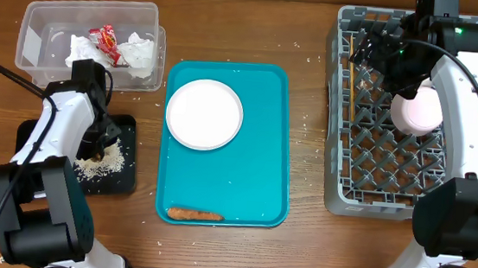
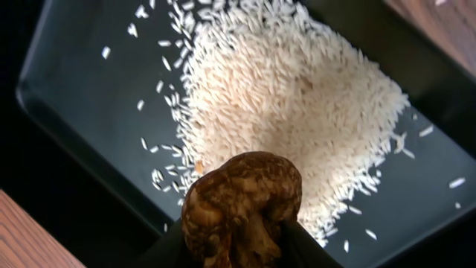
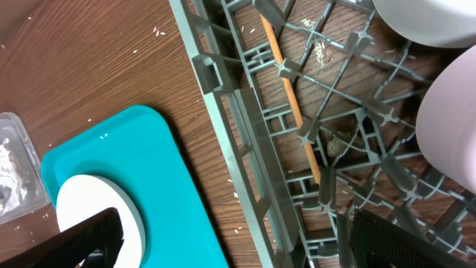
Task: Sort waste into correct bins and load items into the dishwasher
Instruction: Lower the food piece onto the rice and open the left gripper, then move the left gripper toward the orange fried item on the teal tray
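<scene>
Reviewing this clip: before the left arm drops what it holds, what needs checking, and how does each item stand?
1. Brown food lump sits between the left tool fingers: ok.
2. Lump is above the black tray, not the table: ok.
3. Rice lies piled in that tray: ok.
4. Gap between lump and rice pile: cannot tell.
5. Right tool is open and holds nothing, over the rack edge: ok.
6. Food stick lies unsorted on the teal tray: not ok.
</scene>
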